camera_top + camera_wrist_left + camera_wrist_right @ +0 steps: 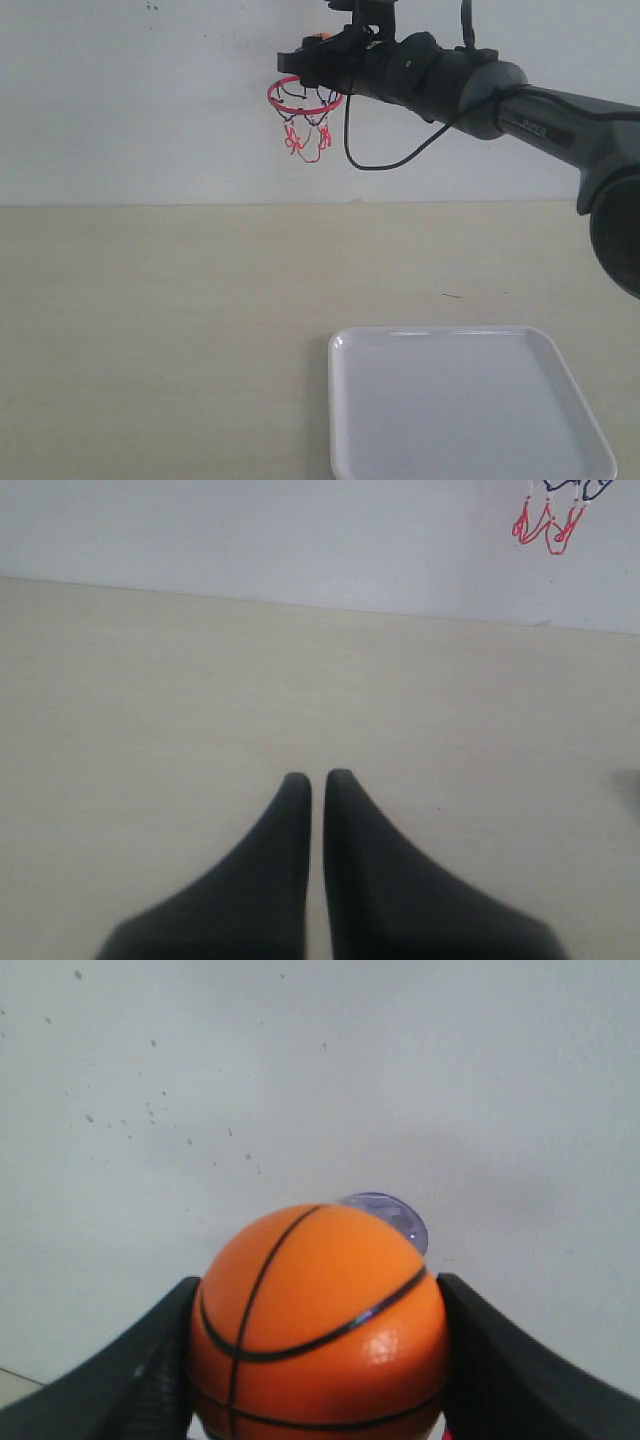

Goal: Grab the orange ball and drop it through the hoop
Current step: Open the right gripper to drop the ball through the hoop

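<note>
Arm (pixel 470 90) outstretched high — right gripper (pixel 318 1288) clamping orange ball (pixel 318 1330) over hoop (pixel 301 111), left gripper (pixel 318 780) pinched closed.

A plain off-white wall (pixel 150 100) is filling the upper part of the exterior view, running unbroken from edge to edge. Small dark specks (pixel 148 1112) are showing on its surface in the right wrist view. Below it, a pale beige table (pixel 150 330) is meeting the wall along a straight horizontal line. A short dark mark (pixel 452 296) is lying on the table surface. Even, diffuse light is falling across both, with no hard shadows.
</note>
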You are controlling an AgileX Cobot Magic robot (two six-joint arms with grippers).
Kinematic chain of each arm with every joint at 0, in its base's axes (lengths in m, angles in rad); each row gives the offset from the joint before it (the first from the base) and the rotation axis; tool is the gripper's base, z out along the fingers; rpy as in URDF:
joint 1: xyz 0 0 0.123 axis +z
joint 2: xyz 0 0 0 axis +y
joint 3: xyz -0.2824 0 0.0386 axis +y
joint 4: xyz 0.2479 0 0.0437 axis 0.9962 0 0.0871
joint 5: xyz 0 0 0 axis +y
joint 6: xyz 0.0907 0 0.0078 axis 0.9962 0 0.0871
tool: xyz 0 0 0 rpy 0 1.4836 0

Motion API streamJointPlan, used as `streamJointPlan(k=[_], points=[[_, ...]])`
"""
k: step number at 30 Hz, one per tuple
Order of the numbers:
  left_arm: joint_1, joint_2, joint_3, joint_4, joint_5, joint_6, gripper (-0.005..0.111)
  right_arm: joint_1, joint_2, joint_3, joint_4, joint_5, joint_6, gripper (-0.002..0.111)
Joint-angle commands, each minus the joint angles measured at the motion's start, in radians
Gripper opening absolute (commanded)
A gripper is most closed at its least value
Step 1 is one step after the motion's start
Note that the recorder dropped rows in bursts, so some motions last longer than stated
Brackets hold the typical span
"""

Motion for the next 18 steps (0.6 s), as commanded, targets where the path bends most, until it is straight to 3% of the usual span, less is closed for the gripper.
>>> streamJointPlan(k=[1,6,18], points=[[-0.001,-0.004,0.003,0.001,-0.003,-0.005,0.004,0.001,-0.003,-0.006,-0.001,-0.015,0.010,0.059],[-0.001,-0.004,0.003,0.001,-0.003,-0.005,0.004,0.001,-0.003,-0.006,-0.001,-0.015,0.016,0.076],[-0.001,-0.004,0.003,0.001,-0.003,-0.005,0.004,-0.001,-0.008,-0.006,-0.001,-0.004,0.014,0.077]])
